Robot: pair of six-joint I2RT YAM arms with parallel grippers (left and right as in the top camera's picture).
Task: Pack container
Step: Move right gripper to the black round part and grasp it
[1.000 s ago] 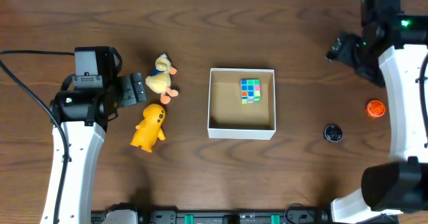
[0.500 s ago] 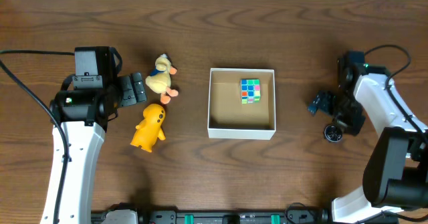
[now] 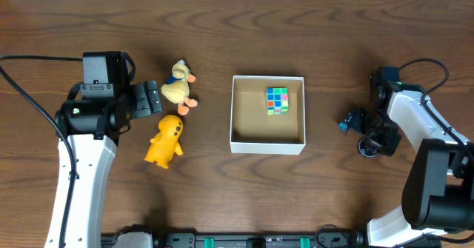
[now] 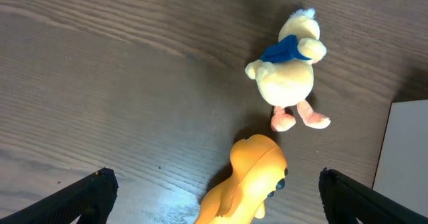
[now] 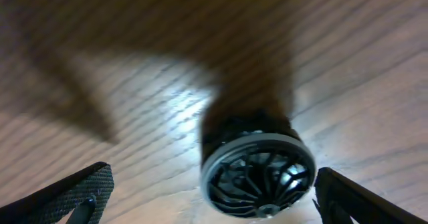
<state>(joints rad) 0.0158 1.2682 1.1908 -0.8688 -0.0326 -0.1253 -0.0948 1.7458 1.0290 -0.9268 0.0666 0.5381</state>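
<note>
The container (image 3: 232, 116) is a shallow white-walled box with a tan inside at the table's middle; a colourful cube (image 3: 278, 100) lies just right of and beyond its middle. A cream duck plush (image 3: 178, 87) and a yellow toy (image 3: 165, 140) lie to its left. My left gripper (image 3: 156, 100) is open just left of them. In the left wrist view the duck (image 4: 289, 70) and yellow toy (image 4: 251, 184) lie ahead of the open fingers (image 4: 214, 198). My right gripper (image 3: 371, 138) is open, low over a black wheel (image 3: 368, 148), which sits between its fingers (image 5: 210, 198) in the right wrist view (image 5: 259, 172).
The container's white wall (image 4: 408, 158) shows at the right edge of the left wrist view. Dark wood table (image 3: 222, 196) all round. Cables trail from both arms.
My right arm swung from the far right corner down to the black wheel and settled lower over it. The left arm and the toys have not moved.
</note>
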